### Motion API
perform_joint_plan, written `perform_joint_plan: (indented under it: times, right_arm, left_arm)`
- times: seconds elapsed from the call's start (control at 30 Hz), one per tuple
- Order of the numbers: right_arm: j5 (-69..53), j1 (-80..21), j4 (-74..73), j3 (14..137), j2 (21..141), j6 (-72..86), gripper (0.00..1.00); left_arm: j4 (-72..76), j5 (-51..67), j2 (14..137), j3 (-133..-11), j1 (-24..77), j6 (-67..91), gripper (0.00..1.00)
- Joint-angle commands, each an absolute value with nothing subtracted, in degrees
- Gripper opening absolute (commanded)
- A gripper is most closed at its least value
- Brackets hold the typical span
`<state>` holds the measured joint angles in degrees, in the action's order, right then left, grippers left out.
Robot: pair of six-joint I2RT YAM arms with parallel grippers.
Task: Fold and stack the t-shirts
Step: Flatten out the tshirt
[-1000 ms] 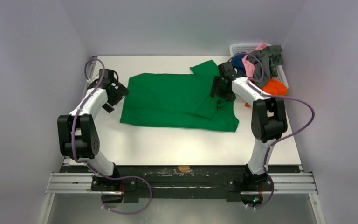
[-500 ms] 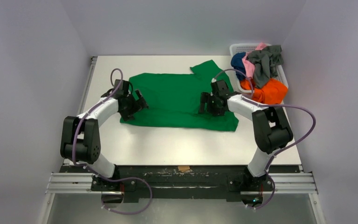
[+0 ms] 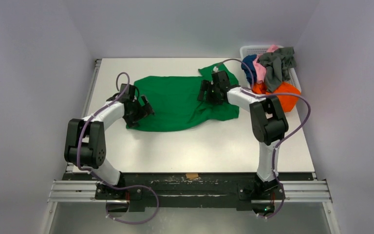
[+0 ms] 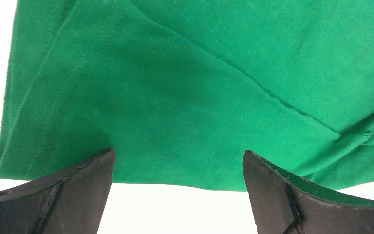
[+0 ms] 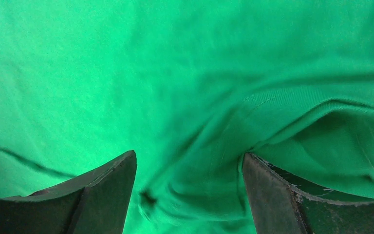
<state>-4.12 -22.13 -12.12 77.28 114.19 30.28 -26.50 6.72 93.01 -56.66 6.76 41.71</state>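
The bright green t-shirt lies spread across the middle of the table, its right side rumpled. My left gripper is at the shirt's near left edge. Its jaws stand open, and the hem runs across just in front of the fingertips. My right gripper rests on the shirt's right part near the far sleeve, open, with bunched green cloth lying between its fingers. The navy, pink, grey and orange t-shirts are heaped at the back right.
The white lattice basket stands in the far right corner and holds the heap, with the orange shirt spilling over its near side. Grey walls close in the table on the left, back and right. The white tabletop shows bare in front of the green shirt.
My right gripper moved back and to the left across the green shirt, pulling its near right corner inward. My left gripper came in from the table's left side to the shirt's edge, then held still.
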Motion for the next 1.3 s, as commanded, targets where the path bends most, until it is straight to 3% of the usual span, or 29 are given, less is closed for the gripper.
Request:
perform_joint_plan:
  times: [0.0, 0.37, 0.67, 1.03, 1.27]
  right_arm:
    - [-4.4, -22.4, -6.7, 86.5, 116.6, 32.5, 0.77]
    - [-10.0, -22.2, -5.0, 87.6, 115.4, 30.9, 0.77]
    - [-1.7, -21.2, -9.8, 74.7, 103.8, 27.2, 0.78]
    - [-3.0, -17.7, -9.0, 66.6, 107.3, 29.8, 0.79]
    - [-1.4, -17.4, -7.9, 53.3, 99.8, 32.7, 0.8]
  left_arm:
    - [-27.9, 3.1, 90.9, -58.7, 6.3, 40.2, 1.0]
    - [-29.2, 2.4, 89.1, -59.9, 6.3, 40.2, 1.0]
    - [-27.4, 4.7, 91.2, -62.0, 6.7, 40.5, 1.0]
    - [-23.2, 8.7, 102.3, -69.6, 6.7, 41.9, 1.0]
    - [-20.1, 11.9, 103.7, -64.3, 6.9, 43.1, 1.0]
